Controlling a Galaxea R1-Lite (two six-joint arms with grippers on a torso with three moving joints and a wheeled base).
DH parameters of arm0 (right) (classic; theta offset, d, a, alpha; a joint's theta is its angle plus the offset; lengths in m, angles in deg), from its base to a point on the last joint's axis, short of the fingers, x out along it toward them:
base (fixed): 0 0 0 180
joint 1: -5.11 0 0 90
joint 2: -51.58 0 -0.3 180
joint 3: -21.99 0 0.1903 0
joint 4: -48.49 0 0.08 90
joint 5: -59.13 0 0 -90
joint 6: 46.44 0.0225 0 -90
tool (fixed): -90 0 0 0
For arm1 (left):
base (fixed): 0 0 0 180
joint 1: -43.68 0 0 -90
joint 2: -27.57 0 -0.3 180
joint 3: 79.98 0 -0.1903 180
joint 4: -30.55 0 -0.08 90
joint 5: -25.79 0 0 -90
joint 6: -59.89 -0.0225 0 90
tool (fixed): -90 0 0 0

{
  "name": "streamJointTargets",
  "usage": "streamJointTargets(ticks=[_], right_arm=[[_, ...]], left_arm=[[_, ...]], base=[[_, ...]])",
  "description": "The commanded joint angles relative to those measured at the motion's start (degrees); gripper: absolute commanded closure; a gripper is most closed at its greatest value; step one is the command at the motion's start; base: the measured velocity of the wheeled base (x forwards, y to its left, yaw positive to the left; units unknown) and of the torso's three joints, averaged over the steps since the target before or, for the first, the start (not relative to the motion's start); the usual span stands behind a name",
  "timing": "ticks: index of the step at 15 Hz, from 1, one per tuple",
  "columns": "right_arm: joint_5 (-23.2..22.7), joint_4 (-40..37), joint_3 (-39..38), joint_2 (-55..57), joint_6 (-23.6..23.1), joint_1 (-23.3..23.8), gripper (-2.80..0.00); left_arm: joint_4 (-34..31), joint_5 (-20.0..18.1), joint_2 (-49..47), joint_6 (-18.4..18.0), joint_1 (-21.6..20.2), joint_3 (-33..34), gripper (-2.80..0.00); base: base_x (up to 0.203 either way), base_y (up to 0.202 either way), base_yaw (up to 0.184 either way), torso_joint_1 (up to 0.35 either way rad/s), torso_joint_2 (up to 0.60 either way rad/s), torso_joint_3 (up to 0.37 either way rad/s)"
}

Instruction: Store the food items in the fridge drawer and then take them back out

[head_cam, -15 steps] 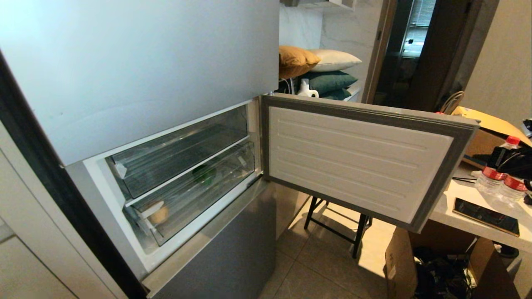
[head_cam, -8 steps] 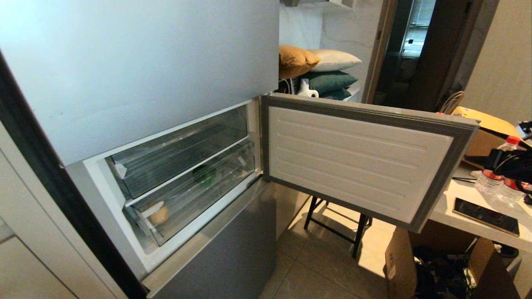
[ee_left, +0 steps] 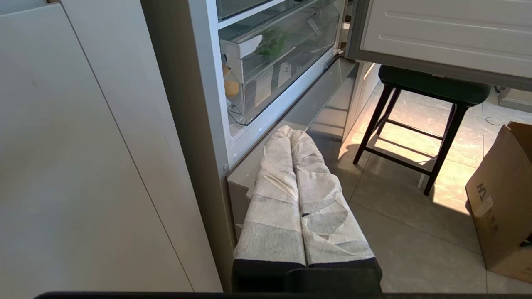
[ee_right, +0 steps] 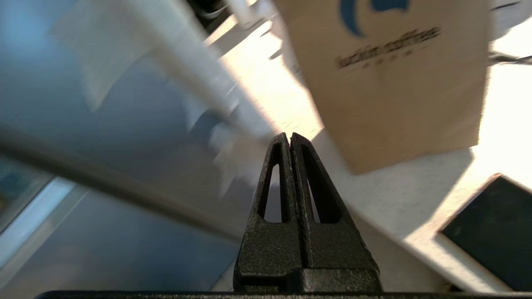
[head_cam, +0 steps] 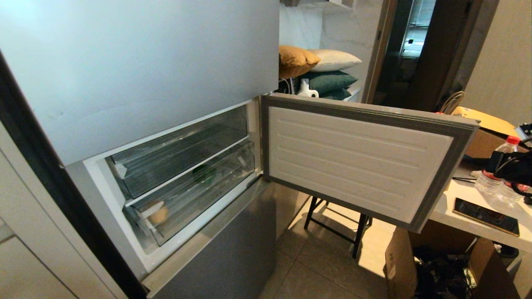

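The fridge drawer is the lower clear bin, pushed into the silver-grey fridge behind the open door. Through its transparent front I see the green bell pepper towards the right and the tan potato at the left end. The left wrist view shows the same drawer, pepper and potato. My left gripper, wrapped in white cloth, hangs shut and empty low beside the fridge. My right gripper is shut on nothing over the white table, and shows dark at the far right.
The fridge door swings out to the right, over a black stool. A cardboard box sits on the floor. The white table holds water bottles, a phone and a brown paper bag.
My right gripper at the table's edge has tilted and sunk slightly. The fridge, the drawer and the food inside it stay as they were.
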Motion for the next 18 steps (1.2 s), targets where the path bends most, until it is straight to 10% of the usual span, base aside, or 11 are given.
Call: streamJointTargets(ticks=[1,9,15,18], right_arm=[[-1.29,0.14,-1.41,-1.14,-0.02,0.11,0.00],[-1.96,0.16,-10.52,-9.24,-0.51,0.10,0.00],[26.35,10.11,-10.50,-6.80,-3.05,-1.87,0.00],[28.17,12.13,-7.09,-2.10,-3.74,-2.72,0.00]], left_arm=[[0.02,-0.01,0.08,0.03,-0.02,0.19,0.00],[0.02,-0.01,0.08,0.02,-0.02,0.26,0.00],[0.00,-0.01,0.00,0.05,-0.02,0.25,0.00],[0.02,-0.01,0.01,-0.02,-0.02,0.26,0.00]], base=[[0.000,0.000,0.000,0.000,0.00,0.000],[0.000,0.000,0.000,0.000,0.00,0.000],[0.000,0.000,0.000,0.000,0.00,0.000],[0.000,0.000,0.000,0.000,0.00,0.000]])
